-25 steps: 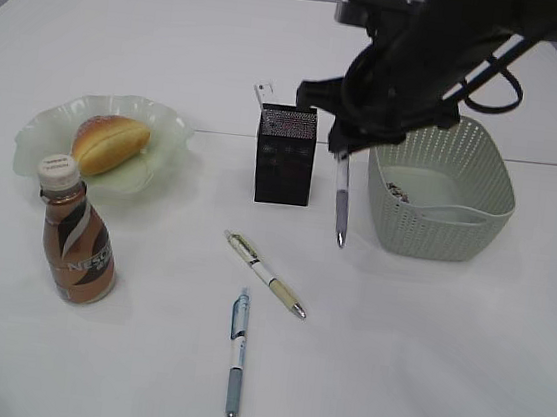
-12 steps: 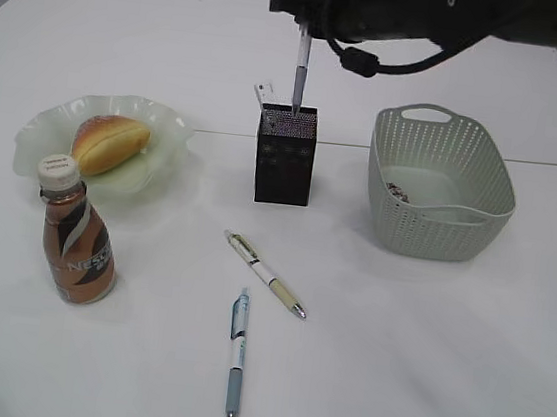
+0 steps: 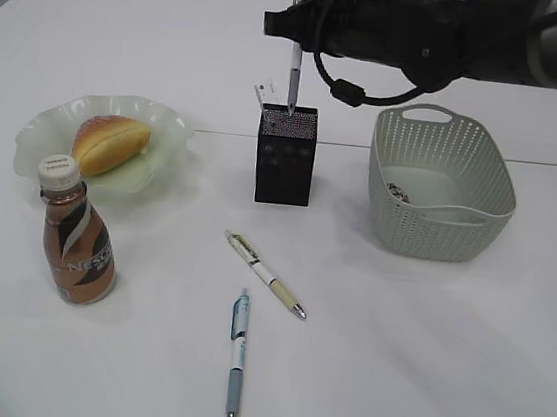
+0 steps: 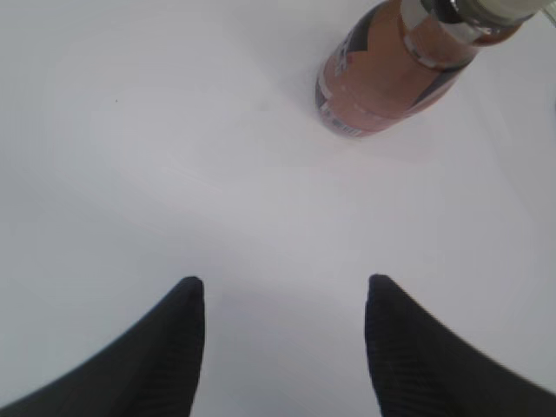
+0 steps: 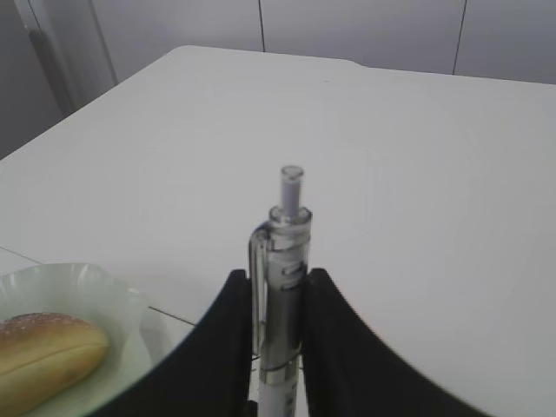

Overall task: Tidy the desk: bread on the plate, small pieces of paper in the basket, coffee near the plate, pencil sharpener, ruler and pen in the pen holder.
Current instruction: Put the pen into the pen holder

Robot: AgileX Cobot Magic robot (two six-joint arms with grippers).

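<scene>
My right hand [image 5: 276, 304] gripped a pen [image 3: 295, 75] upright over the holder [image 3: 286, 155] — tip down to drop in. Left hand [image 4: 282, 300] idled open near the coffee [image 4: 408, 65].

The pen holder [image 3: 286, 155] looks like black perforated metal mesh; the basket [image 3: 440, 187] is matt grey-green perforated plastic. The clear-barrelled pen [image 5: 282, 295] appears glossy plastic. The plate [image 3: 162, 135] seems translucent glass. The counter [image 3: 422, 366] is smooth, matt white.
</scene>
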